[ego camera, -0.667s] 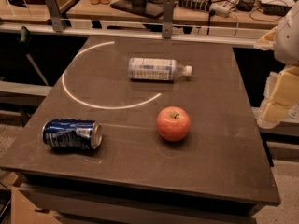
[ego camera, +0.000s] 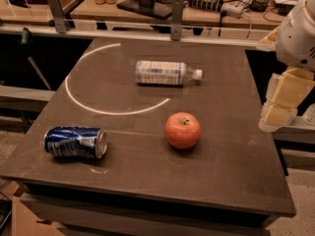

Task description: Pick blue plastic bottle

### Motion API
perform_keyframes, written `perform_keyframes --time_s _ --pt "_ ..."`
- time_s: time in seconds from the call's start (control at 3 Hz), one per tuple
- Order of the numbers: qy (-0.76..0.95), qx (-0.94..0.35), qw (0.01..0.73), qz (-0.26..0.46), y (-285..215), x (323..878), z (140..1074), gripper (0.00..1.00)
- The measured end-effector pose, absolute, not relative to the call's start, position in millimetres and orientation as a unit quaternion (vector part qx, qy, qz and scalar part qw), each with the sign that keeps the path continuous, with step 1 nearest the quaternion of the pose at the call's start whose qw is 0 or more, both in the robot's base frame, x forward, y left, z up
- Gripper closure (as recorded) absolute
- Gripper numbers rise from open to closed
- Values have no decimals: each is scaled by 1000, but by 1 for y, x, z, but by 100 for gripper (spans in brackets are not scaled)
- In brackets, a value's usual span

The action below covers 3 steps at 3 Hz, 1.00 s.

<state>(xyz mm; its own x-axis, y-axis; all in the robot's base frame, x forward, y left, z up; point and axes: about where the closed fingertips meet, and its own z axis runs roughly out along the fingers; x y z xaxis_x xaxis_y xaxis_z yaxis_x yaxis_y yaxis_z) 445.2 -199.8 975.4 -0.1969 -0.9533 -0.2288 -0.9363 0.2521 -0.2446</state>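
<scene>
The blue plastic bottle (ego camera: 165, 73) lies on its side near the middle back of the dark table (ego camera: 231, 171). It is clear with a pale blue-and-white label, and its white cap (ego camera: 197, 74) points right. My gripper (ego camera: 283, 101), cream-coloured under a white arm (ego camera: 298, 33), hangs past the table's right edge. It is well to the right of the bottle, apart from it, and holds nothing that I can see.
A red apple (ego camera: 182, 130) sits in front of the bottle. A dented dark blue can (ego camera: 75, 142) lies at the front left. A white arc (ego camera: 98, 107) is marked on the tabletop. A bench with cables and stands (ego camera: 177, 14) runs behind the table.
My gripper and arm have shifted slightly left toward the table's right edge. The bottle, apple and can have not moved.
</scene>
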Motion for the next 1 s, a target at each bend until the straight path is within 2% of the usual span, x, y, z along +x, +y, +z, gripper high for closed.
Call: perform_keyframes --time_s 0.33,0.67,1.0 --pt "761 -622 182 -11 -165 463 962 0" --pt "749 -634 189 -37 -106 506 930 0" --pt "749 -634 189 -37 -106 506 930 0"
